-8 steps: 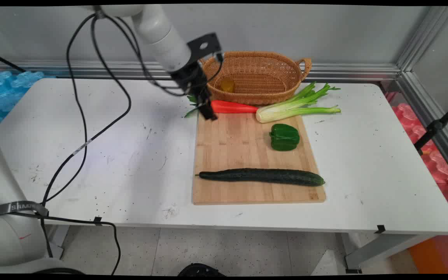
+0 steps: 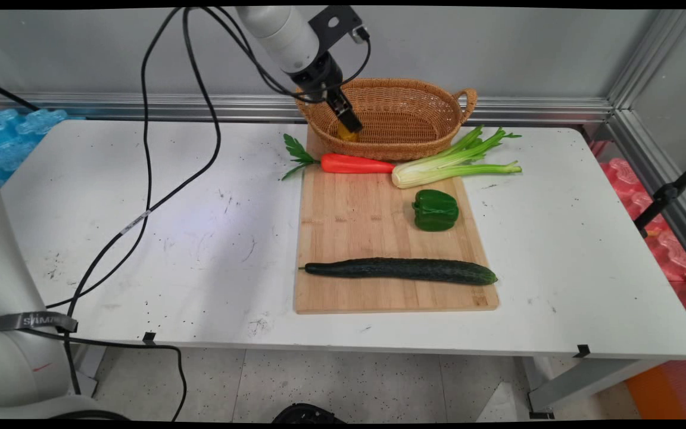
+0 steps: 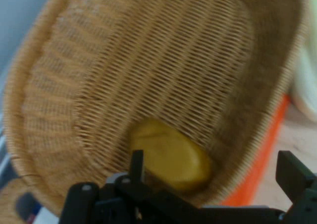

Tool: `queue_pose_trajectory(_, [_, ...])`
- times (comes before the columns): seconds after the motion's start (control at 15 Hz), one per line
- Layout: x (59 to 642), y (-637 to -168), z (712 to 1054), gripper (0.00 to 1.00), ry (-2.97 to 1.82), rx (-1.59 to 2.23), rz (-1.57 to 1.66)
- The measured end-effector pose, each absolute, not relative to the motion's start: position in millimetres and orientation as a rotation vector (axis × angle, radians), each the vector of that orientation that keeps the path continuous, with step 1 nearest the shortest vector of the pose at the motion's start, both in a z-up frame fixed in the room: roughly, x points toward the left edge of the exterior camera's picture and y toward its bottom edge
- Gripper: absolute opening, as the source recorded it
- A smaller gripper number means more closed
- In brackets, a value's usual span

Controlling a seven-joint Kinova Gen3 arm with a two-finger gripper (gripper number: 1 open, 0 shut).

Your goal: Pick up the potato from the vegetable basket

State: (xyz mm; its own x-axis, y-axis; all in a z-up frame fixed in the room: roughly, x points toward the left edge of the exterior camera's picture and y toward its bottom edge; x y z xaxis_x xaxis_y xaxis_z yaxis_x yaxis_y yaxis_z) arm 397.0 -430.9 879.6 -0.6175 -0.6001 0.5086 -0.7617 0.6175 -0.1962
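While poised over the left end of the wicker basket [image 2: 402, 116] at the table's [image 2: 140, 196] far edge, claw [image 3: 218, 177] spread wide, gripping nothing, just above a yellow object [image 3: 168, 157] lying inside. Nearer, against the basket: carrot [image 2: 355, 163], celery [image 2: 450, 164]. On the cutting board [image 2: 367, 238]: green pepper [image 2: 435, 210], cucumber [image 2: 402, 270]. White, scuffed tabletop; grey wall behind. Yellow object partly hidden, kind unclear.
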Motion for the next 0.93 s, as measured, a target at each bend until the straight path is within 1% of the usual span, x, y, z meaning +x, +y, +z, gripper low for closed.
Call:
queue_pose_trajectory(0.33, [404,-445,868,1.0,-2.36,1.233,0.618])
queue_pose_trajectory(0.93, [407,-457,838,1.0,-2.251,1.404,0.624])
